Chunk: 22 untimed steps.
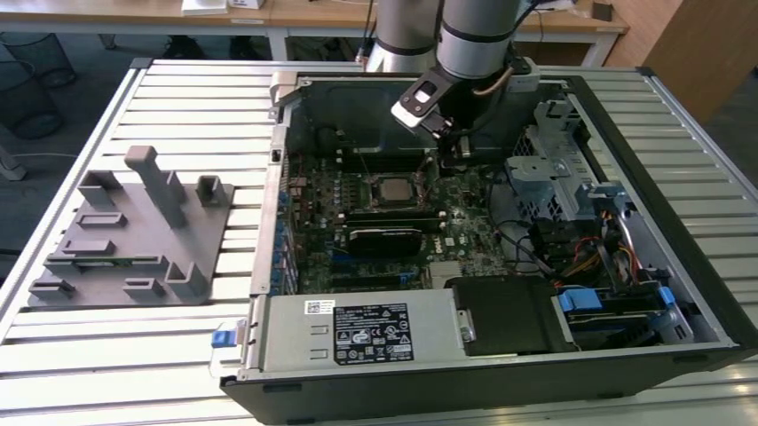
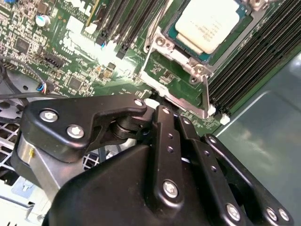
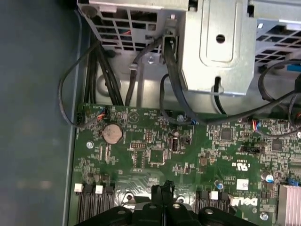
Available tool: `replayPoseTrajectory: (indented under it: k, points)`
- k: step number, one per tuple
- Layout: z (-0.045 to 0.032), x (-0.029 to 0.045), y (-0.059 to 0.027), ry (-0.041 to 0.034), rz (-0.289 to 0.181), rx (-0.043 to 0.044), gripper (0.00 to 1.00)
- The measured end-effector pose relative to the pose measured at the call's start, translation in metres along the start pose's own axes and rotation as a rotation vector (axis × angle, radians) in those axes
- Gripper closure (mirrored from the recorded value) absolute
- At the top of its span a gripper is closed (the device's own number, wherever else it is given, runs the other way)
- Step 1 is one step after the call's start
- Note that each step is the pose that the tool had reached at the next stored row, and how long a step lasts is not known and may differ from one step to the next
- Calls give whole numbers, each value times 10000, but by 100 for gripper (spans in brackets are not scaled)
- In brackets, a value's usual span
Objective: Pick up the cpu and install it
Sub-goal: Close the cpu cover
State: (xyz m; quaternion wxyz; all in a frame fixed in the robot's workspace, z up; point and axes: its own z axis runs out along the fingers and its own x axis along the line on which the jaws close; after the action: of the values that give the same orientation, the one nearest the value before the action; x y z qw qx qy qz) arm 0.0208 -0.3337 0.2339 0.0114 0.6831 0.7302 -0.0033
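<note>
The small square silvery-grey cpu [image 1: 391, 188] is seated in the metal-framed socket [image 2: 162, 49] on the green motherboard [image 1: 471, 224]. The black tool [image 1: 454, 162], fingers pressed together on nothing, is held just beside the socket, on the exterior view's right.

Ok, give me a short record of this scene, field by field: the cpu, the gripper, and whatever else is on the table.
cpu: lying in the socket, metal top up
gripper: shut, holding nothing, above the motherboard, at the exterior view's right of the socket
computer case: open, on the slatted table
fixture tray: grey, on the table at the exterior view's left of the case
</note>
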Motion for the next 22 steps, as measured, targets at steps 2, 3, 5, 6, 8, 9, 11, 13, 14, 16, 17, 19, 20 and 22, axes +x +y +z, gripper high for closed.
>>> replayPoseTrajectory:
  k: [2, 3, 5, 6, 8, 9, 11, 13, 14, 16, 17, 19, 20, 22]
  points:
    - [3, 1, -21, 0, -3, 0, 89]
    - [3, 2, -34, 0, -4, 0, 89]
    - [5, 4, -61, 0, -6, 0, 89]
    - [6, 5, -74, 0, -7, 0, 89]
    - [8, 7, -101, 0, -8, 0, 89]
    - [9, 8, -116, 1, -9, -1, 89]
    - [11, 10, -145, 0, -11, -1, 89]
    - [13, 12, -176, 0, -13, -1, 89]
    - [14, 13, -191, 1, -15, -1, 89]
    - [16, 15, -224, 1, -18, -1, 89]
    - [17, 17, -245, 0, -19, -1, 89]
    - [20, 19, -281, 1, -21, -1, 89]
    - [22, 21, -299, 1, -23, -1, 89]
    - [25, 23, -333, 0, -27, -1, 89]
